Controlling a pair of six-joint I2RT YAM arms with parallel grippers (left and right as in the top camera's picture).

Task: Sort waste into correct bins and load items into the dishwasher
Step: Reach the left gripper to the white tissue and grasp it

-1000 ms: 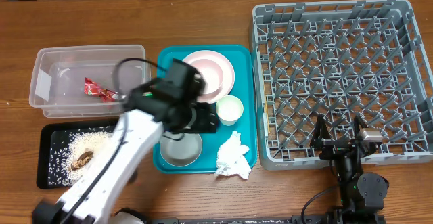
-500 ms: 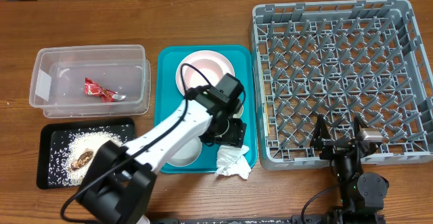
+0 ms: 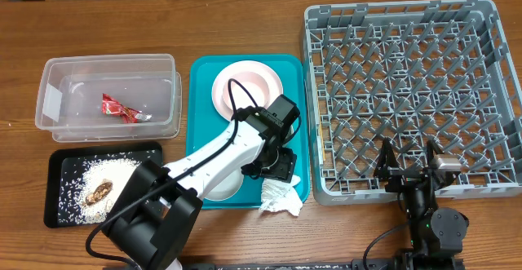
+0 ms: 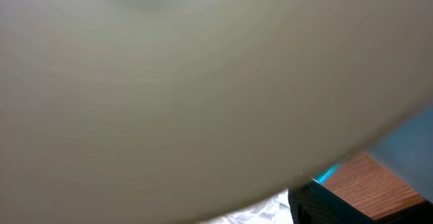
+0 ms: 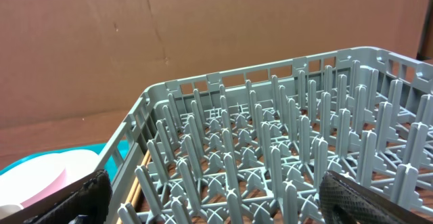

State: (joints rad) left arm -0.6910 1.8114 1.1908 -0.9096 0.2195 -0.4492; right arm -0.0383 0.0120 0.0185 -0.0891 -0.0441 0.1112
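The left gripper [image 3: 277, 157] hangs low over the middle of the teal tray [image 3: 204, 82], its head hiding whatever lies right under it. Its jaws stand part open, but I cannot tell whether they hold anything: the left wrist view is almost filled by a pale blurred surface [image 4: 203, 82], too close to name, with one dark fingertip at 5 o'clock. The plate [image 3: 245, 86] lies at the tray's 12 o'clock end and the bowl [image 3: 227, 187] at its 7 o'clock corner, partly under the arm. The napkin [image 3: 279, 198] sits at the 5 o'clock corner, spilling over the rim onto the table [image 3: 245, 17]. At 9 o'clock from the tray the clear tub [image 3: 106, 60] holds the red wrapper [image 3: 121, 109]. At 6 o'clock from the tub, the black tray [image 3: 57, 213] carries rice [image 3: 110, 172] and a brown scrap [image 3: 99, 193]. The dish rack [image 3: 314, 99] stands at 3 o'clock from the tray. The right gripper [image 3: 408, 168] rests at its 6 o'clock wall, fingers spread wide with nothing between them
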